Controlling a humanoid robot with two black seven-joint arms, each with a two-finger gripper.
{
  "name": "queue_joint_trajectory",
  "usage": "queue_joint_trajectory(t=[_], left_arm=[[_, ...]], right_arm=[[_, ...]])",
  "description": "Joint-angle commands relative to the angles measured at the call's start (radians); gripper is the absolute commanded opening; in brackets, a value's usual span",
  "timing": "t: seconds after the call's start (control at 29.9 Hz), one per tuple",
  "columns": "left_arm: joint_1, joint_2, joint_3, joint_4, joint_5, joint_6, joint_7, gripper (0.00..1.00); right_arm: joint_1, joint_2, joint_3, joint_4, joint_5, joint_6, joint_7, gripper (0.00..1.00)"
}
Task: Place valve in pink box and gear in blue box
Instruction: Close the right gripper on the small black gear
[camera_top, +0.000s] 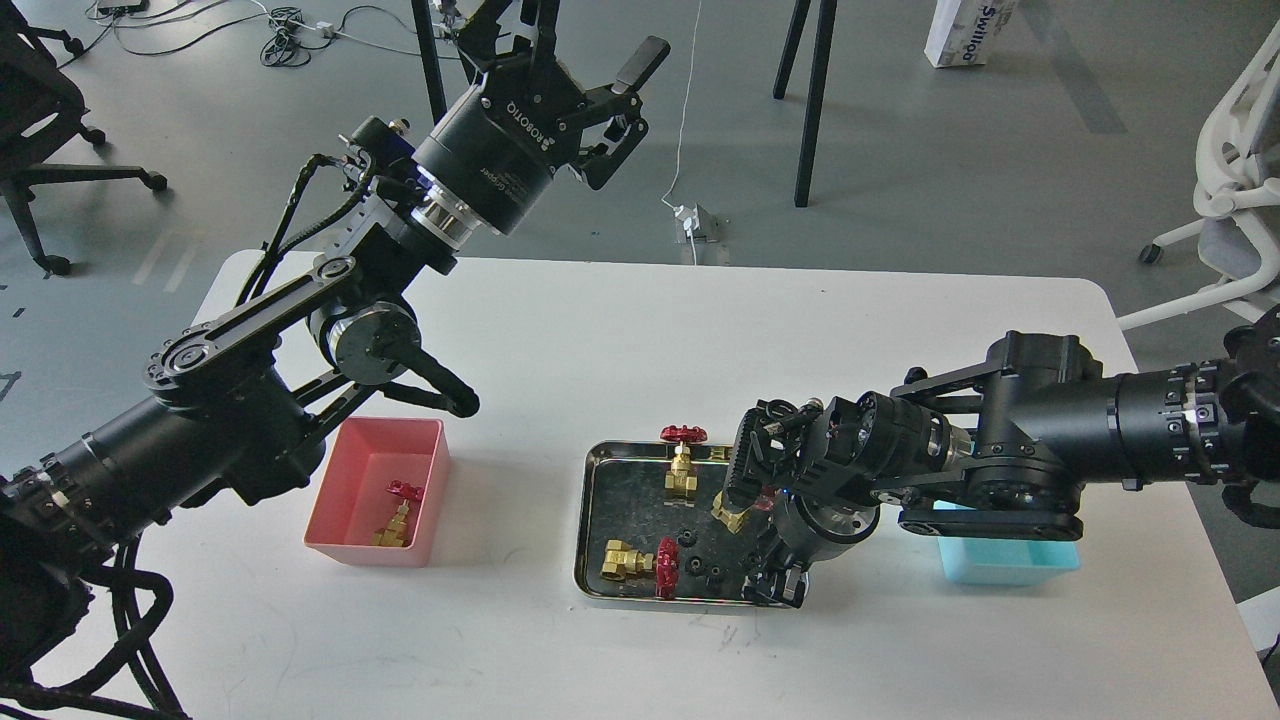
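Observation:
The pink box (345, 505) stands at the front left and holds one valve (398, 515). Three more valves lie in the steel tray (590, 520): one upright at the back (683, 462), one lying at the front (640, 562), and one in the middle (730, 512) partly hidden by my right arm. Small black gears (688, 538) lie on the tray floor. My right gripper (776, 588) points down over the tray's front right corner; its fingers are too dark to tell apart. The blue box (1000, 565) shows partly under my right arm. My left gripper (590, 60) is open and empty, high above the table's back left.
Beyond the white table's far edge are floor cables, a power adapter (695, 222) and black stand legs (810, 100). A white chair (1235, 200) stands at the right. My left forearm hangs over the pink box's back left corner.

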Motion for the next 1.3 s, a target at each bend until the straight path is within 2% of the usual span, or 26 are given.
queue_joint_trajectory(t=[0.0,0.7,1.27], left_arm=[[0.003,0.000,0.000,0.000,0.000,-0.001,0.000,0.86],[0.013,-0.003,0.000,0.003,0.000,-0.001,0.000,0.87],[0.015,-0.005,0.000,0.003,0.001,-0.001,0.000,0.87]], right_arm=[[-0.007,0.010,0.001,-0.014,0.000,0.000,0.000,0.42],[-0.024,0.049,0.011,-0.065,0.005,0.000,0.000,0.41],[-0.037,0.047,0.011,-0.064,0.005,0.000,0.003,0.29]])
